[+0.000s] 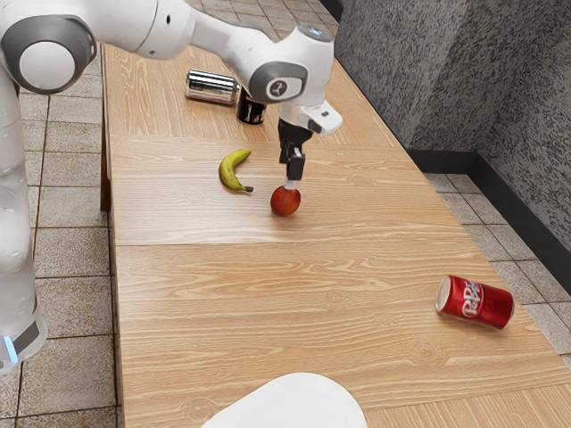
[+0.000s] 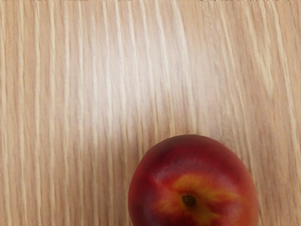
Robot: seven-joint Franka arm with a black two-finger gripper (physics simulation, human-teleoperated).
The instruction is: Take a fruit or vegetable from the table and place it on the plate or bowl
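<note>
The gripper hangs just over the red fruit on the table (jaws open or closed, I cannot tell), near a banana; a toppled can reads "Dr Pepper".

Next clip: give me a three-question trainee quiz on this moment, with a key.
1. True or false: the banana lies on the wooden table, not on the white plate.
2. Which thing sits right under the gripper? A) banana B) red fruit C) red soda can
3. Fill in: the red soda can lies on its ____.

Key: 1 true; 2 B; 3 side.
</note>
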